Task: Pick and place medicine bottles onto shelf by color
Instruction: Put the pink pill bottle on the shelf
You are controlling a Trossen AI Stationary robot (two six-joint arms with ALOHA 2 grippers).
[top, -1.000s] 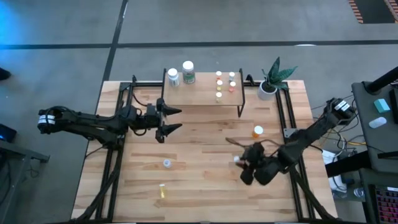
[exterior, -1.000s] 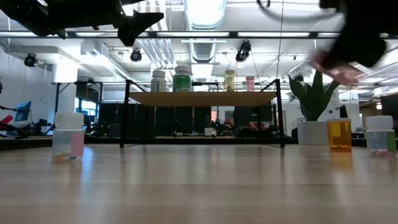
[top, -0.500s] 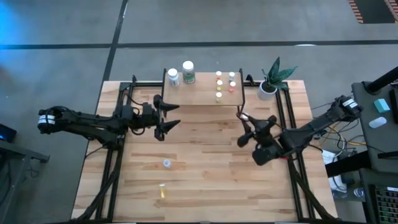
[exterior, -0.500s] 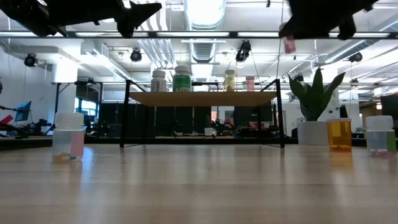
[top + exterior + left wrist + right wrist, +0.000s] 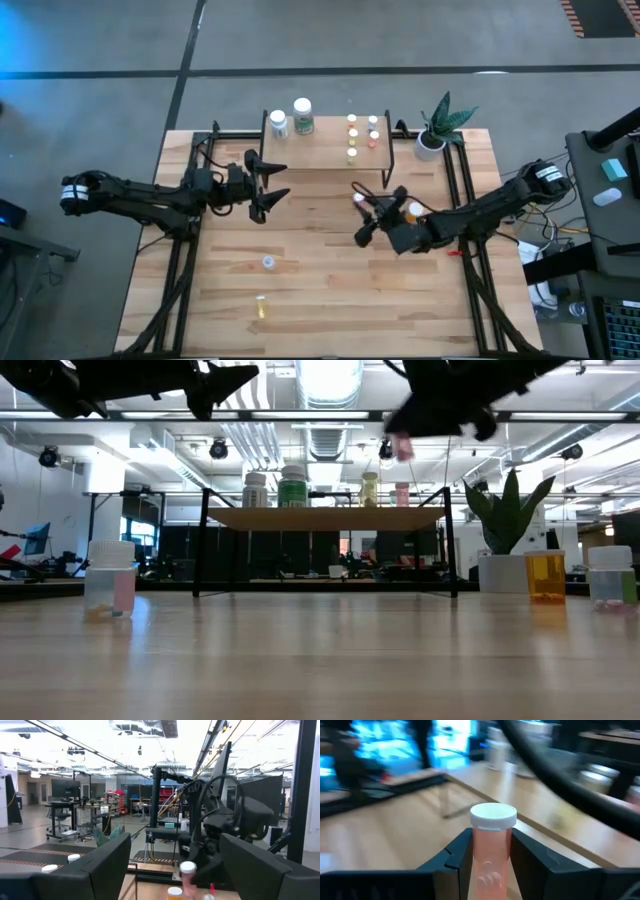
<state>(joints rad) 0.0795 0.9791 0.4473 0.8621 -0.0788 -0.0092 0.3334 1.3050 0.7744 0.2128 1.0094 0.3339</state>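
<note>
My right gripper (image 5: 364,207) is shut on a small pink bottle with a white cap (image 5: 491,845), in the air just off the shelf's near right corner. The shelf (image 5: 325,150) carries a larger white bottle, a larger green bottle and several small bottles (image 5: 361,135). On the table an orange bottle (image 5: 414,210) and a clear bottle (image 5: 268,262) stand on their bases. A yellow bottle (image 5: 261,307) is there too. My left gripper (image 5: 276,181) hangs open and holds nothing, by the shelf's near left corner. My right gripper pinches the pink bottle's body (image 5: 491,862) below the cap between its two fingers (image 5: 456,862). The fingers come nearly level from the table's right side. The bottle stands upright, cap up (image 5: 188,867), lifted clear of the table.
A potted plant (image 5: 436,128) stands at the shelf's right end. Black frame rails (image 5: 452,180) run along both table sides. Bare wood lies between the shelf and the near bottles.
My right gripper has carried the pink bottle up from the table's near right part toward the far edge, then left toward the shelf. It has swung from pointing down to nearly level. The bottle stays held between the fingers. My left gripper has tipped a little in place.
</note>
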